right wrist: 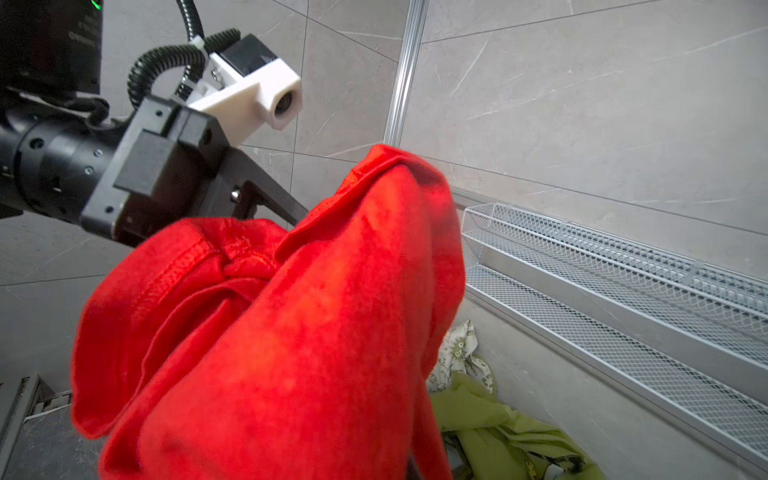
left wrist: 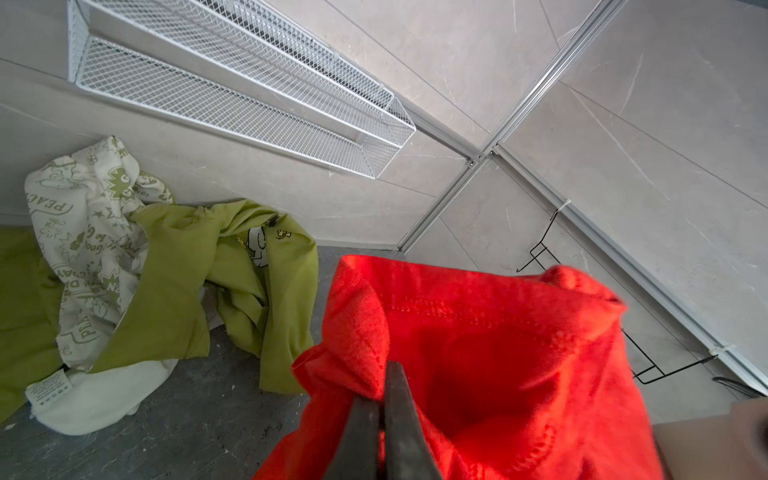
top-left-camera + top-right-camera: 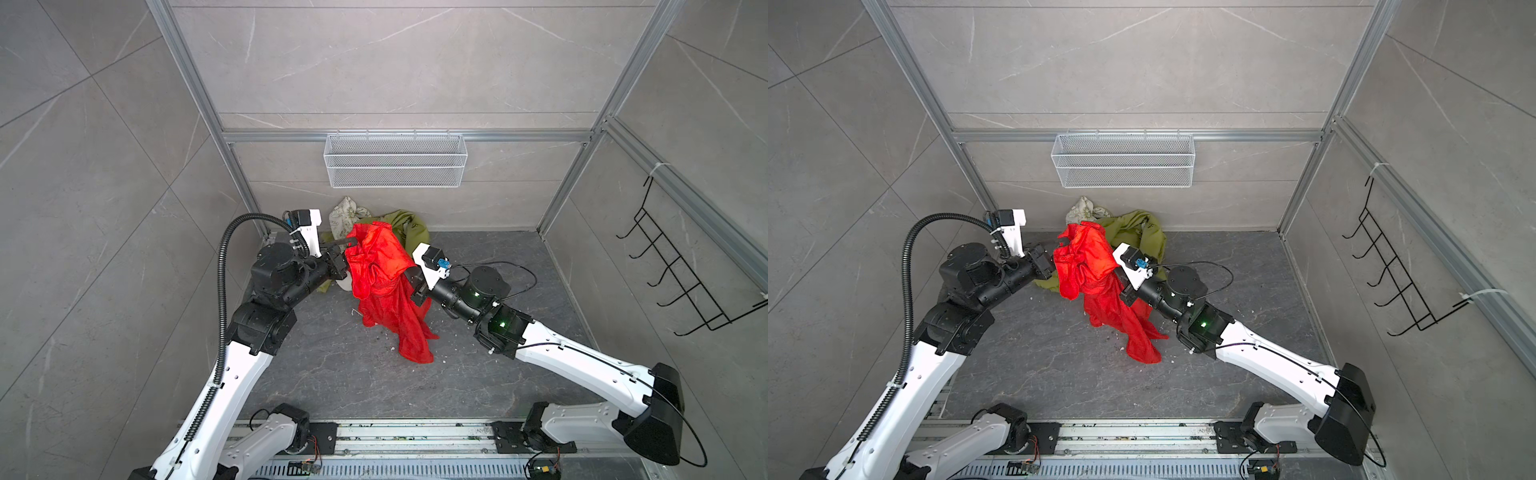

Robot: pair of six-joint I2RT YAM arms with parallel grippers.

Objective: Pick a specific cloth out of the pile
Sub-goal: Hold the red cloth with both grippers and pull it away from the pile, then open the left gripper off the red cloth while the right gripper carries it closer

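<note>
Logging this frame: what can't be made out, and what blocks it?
Right gripper: jaws buried under the red cloth in both top views and the right wrist view; grip unverifiable.
Pile: near side hidden behind the cloth and left arm in both top views; cut by the frame edge in the left wrist view.
Label on the white piece: print too small to read, left wrist view.

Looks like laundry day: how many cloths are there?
4: red cloth held aloft; olive-green cloth, printed white cloth and plain white piece heaped by the back wall. More may hide underneath.
</note>
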